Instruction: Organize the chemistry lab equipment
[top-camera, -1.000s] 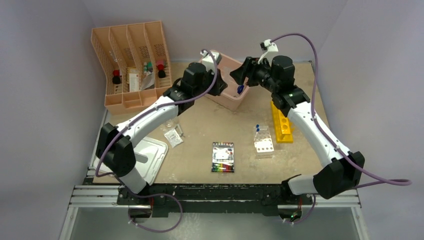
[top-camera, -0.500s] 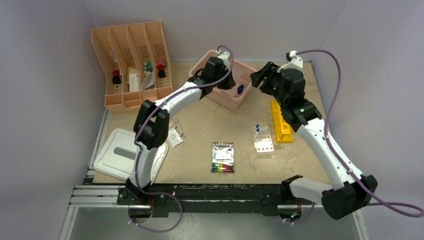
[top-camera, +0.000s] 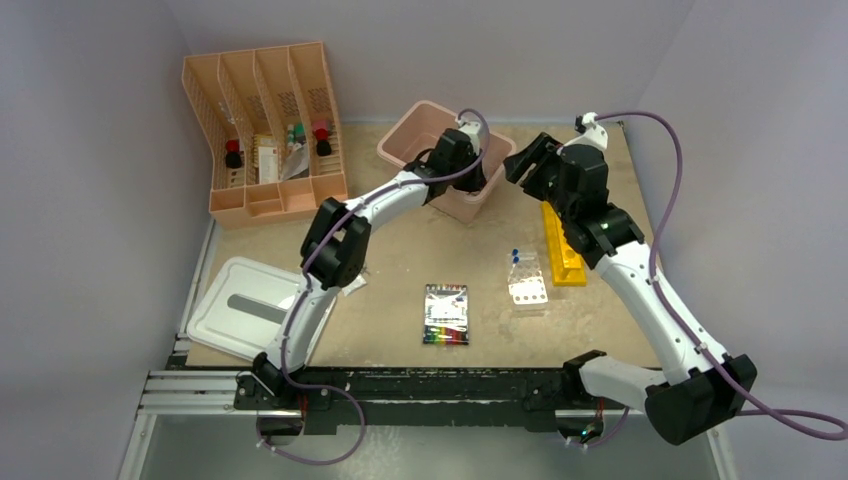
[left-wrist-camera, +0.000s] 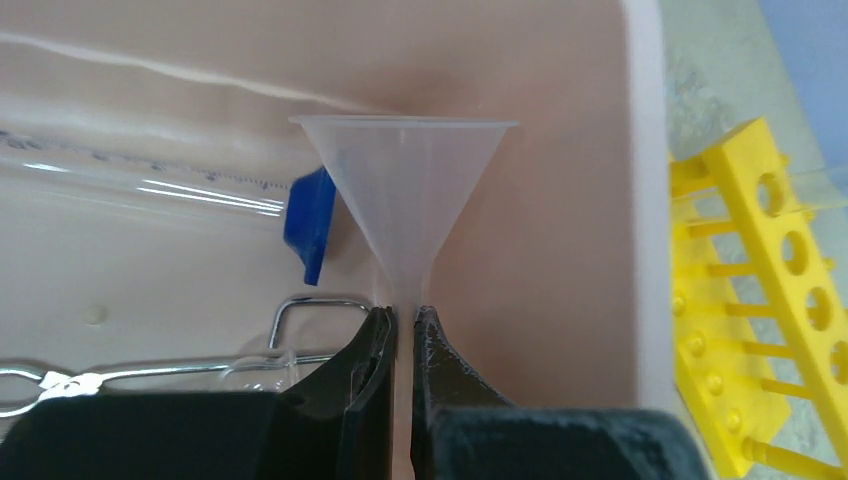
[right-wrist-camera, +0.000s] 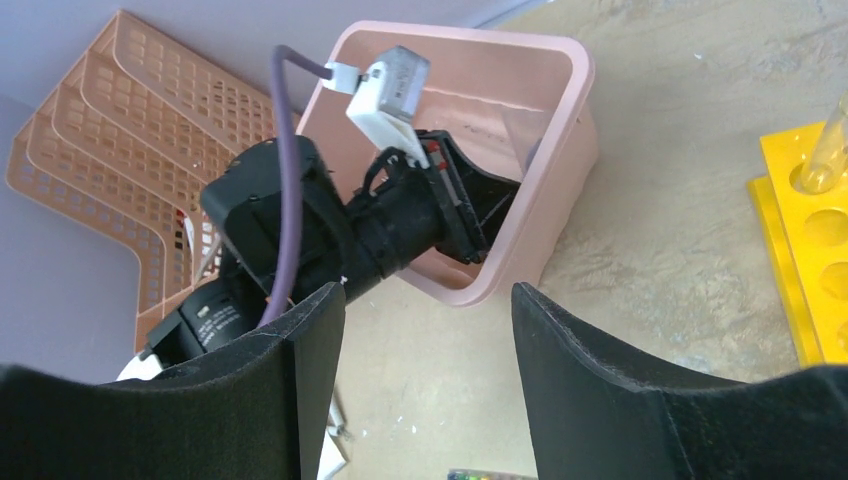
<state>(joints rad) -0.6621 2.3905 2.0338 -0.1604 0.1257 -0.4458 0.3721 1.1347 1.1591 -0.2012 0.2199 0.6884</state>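
Note:
My left gripper (top-camera: 472, 176) reaches into the pink bin (top-camera: 412, 128) and is shut on the stem of a clear plastic funnel (left-wrist-camera: 405, 200), held by the bin's right wall. Behind the funnel lie the blue hexagonal base (left-wrist-camera: 308, 222) of a clear cylinder (left-wrist-camera: 140, 182) and wire metal tongs (left-wrist-camera: 300, 304). My right gripper (top-camera: 524, 160) is open and empty, above the table just right of the bin. The clear tube rack (top-camera: 527, 287) with blue-capped tubes (top-camera: 516, 255) stands mid-table. The small clear packet (top-camera: 352, 287) peeks from under my left arm. No brush shows.
A yellow tube rack (top-camera: 563, 250) lies right of the bin, under my right arm. An orange slotted organiser (top-camera: 265, 120) stands at the back left. A white lid (top-camera: 250, 315) lies at the near left. A colourful flat pack (top-camera: 446, 315) lies front centre.
My left arm has stretched farther right and gone down into the bin's right end. My right gripper has drawn back to the right, away from the bin.

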